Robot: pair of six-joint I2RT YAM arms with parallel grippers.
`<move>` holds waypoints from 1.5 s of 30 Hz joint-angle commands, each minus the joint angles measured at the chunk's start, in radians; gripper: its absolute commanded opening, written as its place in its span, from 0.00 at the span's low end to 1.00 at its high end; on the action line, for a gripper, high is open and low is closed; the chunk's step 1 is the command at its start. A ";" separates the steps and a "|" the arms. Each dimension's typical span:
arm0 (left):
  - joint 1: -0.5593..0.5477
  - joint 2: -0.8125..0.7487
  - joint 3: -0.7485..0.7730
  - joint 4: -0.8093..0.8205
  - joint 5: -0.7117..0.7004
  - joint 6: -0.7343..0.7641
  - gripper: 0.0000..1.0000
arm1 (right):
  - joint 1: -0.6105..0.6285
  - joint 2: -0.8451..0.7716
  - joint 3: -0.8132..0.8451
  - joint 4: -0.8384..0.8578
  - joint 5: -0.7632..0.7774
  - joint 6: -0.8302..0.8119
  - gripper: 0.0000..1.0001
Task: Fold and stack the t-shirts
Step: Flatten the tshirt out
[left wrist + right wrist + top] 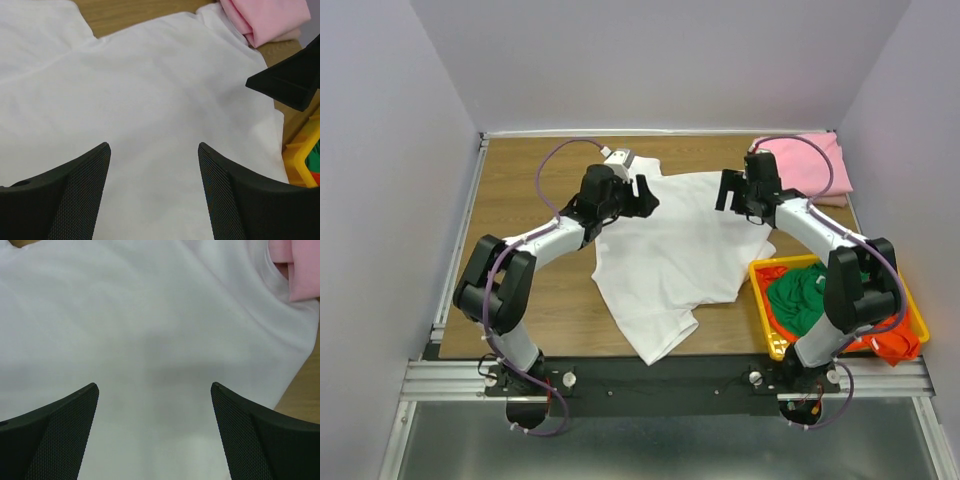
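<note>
I see the white t-shirt (670,255) spread out on the table (520,190). My left jaws and right jaws hang over it, wide apart, holding nothing. The pink t-shirt (810,165) sits far right.

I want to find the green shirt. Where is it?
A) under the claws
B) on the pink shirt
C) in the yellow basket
C: the green shirt lies bunched in the basket, next to an orange one.
</note>
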 commanded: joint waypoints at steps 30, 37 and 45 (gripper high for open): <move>-0.017 0.153 -0.172 -0.085 -0.304 -0.007 0.77 | 0.005 -0.234 -0.293 0.069 -0.113 0.100 0.99; 0.034 0.148 -0.216 -0.070 -0.289 -0.027 0.77 | 0.040 -0.195 -0.299 0.107 -0.158 0.111 0.99; 0.041 0.096 -0.206 -0.086 -0.306 -0.037 0.77 | 0.155 -0.013 -0.210 0.136 -0.109 0.122 0.99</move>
